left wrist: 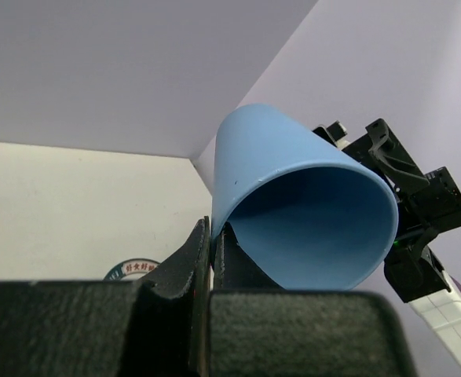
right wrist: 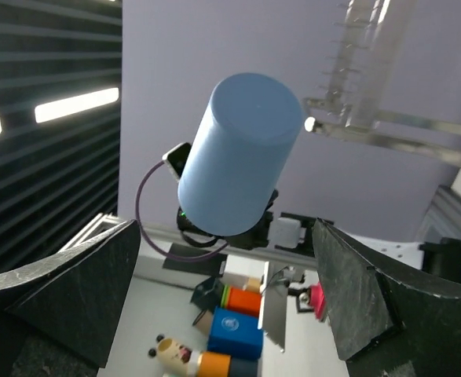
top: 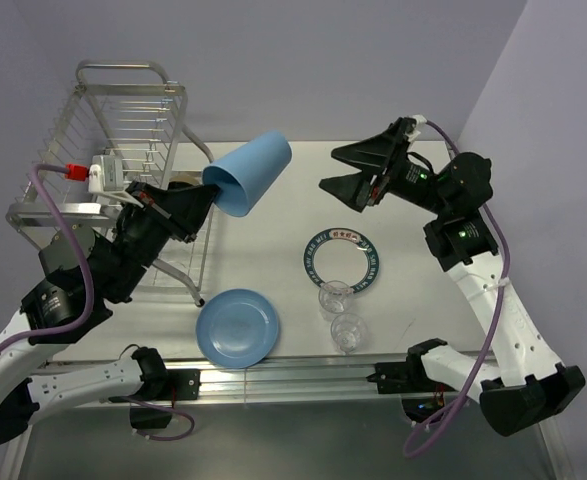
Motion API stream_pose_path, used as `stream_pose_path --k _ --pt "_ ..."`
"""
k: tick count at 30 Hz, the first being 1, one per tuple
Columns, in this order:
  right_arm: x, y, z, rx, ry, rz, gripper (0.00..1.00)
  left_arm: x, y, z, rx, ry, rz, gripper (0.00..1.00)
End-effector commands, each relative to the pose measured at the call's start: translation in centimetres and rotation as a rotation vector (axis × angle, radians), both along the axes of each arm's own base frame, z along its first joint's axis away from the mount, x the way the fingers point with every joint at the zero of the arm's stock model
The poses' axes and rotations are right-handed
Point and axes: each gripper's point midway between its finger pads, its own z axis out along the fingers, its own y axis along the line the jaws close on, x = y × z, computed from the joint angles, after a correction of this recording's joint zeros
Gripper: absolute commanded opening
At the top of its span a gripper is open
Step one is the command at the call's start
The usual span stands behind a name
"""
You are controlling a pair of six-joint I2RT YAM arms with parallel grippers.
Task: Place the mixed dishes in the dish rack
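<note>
My left gripper (top: 205, 195) is shut on the rim of the light-blue cup (top: 249, 172) and holds it in the air, tilted, just right of the dish rack (top: 123, 120). In the left wrist view the fingers (left wrist: 201, 243) pinch the cup wall (left wrist: 293, 196). My right gripper (top: 330, 170) is open and empty, facing the cup's base from the right; the cup (right wrist: 238, 157) hangs in front of its spread fingers (right wrist: 73, 290). The lettered-rim plate (top: 340, 260), two clear glasses (top: 335, 297) (top: 348, 332) and the light-blue plate (top: 237, 326) lie on the table. The black bowl is not visible.
The rack stands at the far left, partly hidden by my left arm. The lettered plate's rim shows under the cup in the left wrist view (left wrist: 132, 269). A metal rail (top: 293, 375) runs along the table's near edge.
</note>
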Motion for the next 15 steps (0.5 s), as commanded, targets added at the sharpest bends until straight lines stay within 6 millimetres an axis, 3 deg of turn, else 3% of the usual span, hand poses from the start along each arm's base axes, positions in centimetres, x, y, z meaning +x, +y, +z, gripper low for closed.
stream_pose_path --k 1,5,15 --pt "-1.7 1.0 4.9 0.096 -0.096 0.052 0.97 -0.2 0.5 4.3 -0.080 -0.119 0.007 0.00" --pt "-1.5 2.8 4.7 0.107 -0.051 0.059 0.96 -0.3 0.2 5.0 -0.073 -0.163 -0.005 0.00" --pt "0.9 5.0 5.6 0.125 -0.026 0.044 0.95 -0.6 0.1 4.9 -0.066 -0.188 -0.017 0.00"
